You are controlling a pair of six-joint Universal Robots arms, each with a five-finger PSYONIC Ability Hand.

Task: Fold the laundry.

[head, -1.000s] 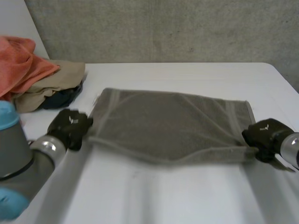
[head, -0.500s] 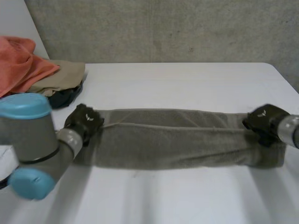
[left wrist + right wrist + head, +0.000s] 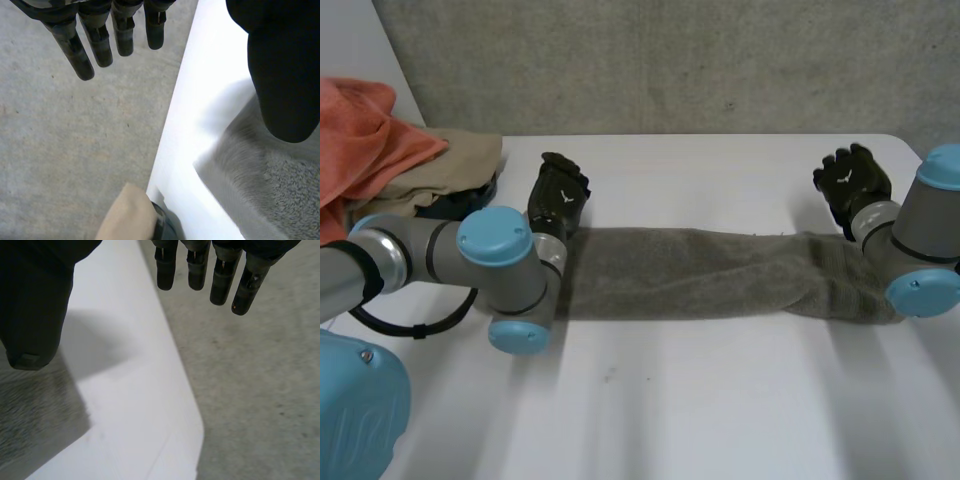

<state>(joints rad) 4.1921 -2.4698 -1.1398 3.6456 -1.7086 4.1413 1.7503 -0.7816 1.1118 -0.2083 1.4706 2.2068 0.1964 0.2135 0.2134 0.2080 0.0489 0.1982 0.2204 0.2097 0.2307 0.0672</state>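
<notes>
A grey-brown towel (image 3: 700, 275) lies folded into a long narrow strip across the middle of the white table (image 3: 720, 170). My left hand (image 3: 560, 195) is raised just beyond the strip's left end, fingers straight and holding nothing. In the left wrist view its fingers (image 3: 100, 40) point past the table edge, and the towel's corner (image 3: 260, 185) lies under its thumb. My right hand (image 3: 852, 183) is lifted beyond the strip's right end, open too. In the right wrist view its fingers (image 3: 200, 270) spread over the floor, with the towel (image 3: 35, 410) beneath the thumb.
A heap of laundry sits at the table's back left: an orange cloth (image 3: 365, 140), a tan cloth (image 3: 445, 175) and a dark item (image 3: 460, 208) under them. The tan cloth (image 3: 125, 215) lies near the table edge in the left wrist view. The table's rounded corner (image 3: 192, 430) is close to my right hand.
Both hands carried the towel's near edge over to the far edge, folding it into a narrow strip, then let go and lifted away beyond it with fingers straightened.
</notes>
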